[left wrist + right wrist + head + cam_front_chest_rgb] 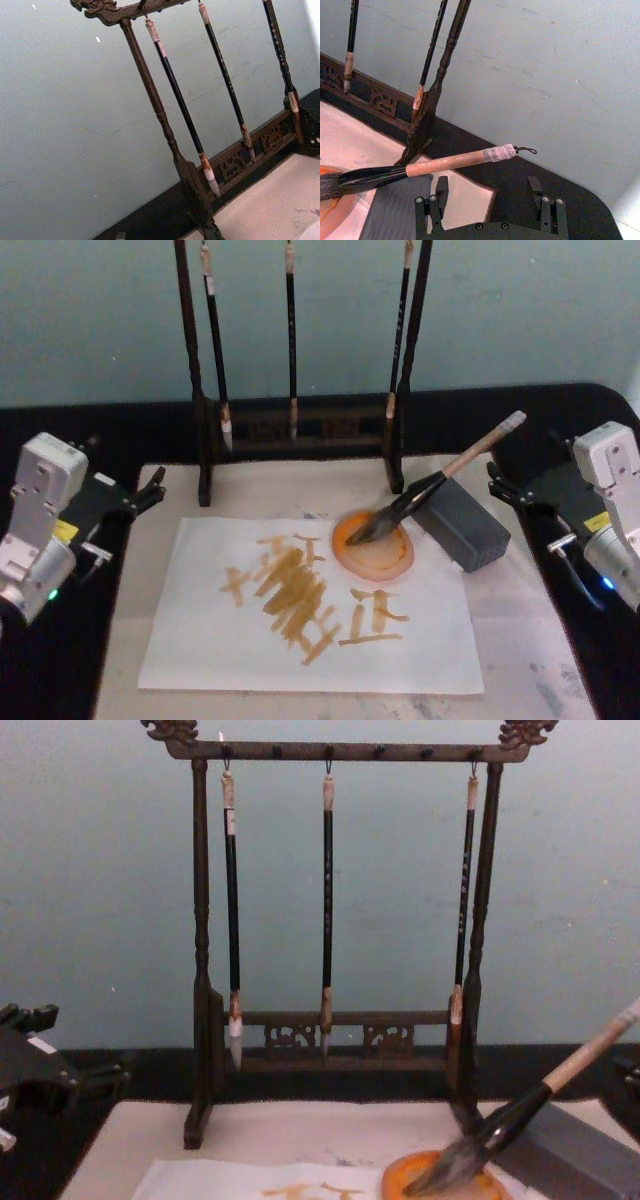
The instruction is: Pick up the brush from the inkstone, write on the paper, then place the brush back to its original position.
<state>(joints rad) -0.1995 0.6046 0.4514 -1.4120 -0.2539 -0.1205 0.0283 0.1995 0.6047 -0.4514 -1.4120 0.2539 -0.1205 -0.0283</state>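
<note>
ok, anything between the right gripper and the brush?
No obstacle: right wrist view shows only bare tabletop, a corner of the mat and the grey block lying below between the open right gripper and the brush.

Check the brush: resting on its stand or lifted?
Resting, tilted: the brush leans on the grey block, bristles in the orange dish; nothing holds it.

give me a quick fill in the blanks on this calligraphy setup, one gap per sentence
1. The brush lies with its bristles in the ___ dish.
2. Its handle leans on the ___ block.
3. The wooden rack holds ___ thin brushes.
4. The right pincer is open beside the block and holds ___.

Missing words: orange; grey; three; nothing
</note>
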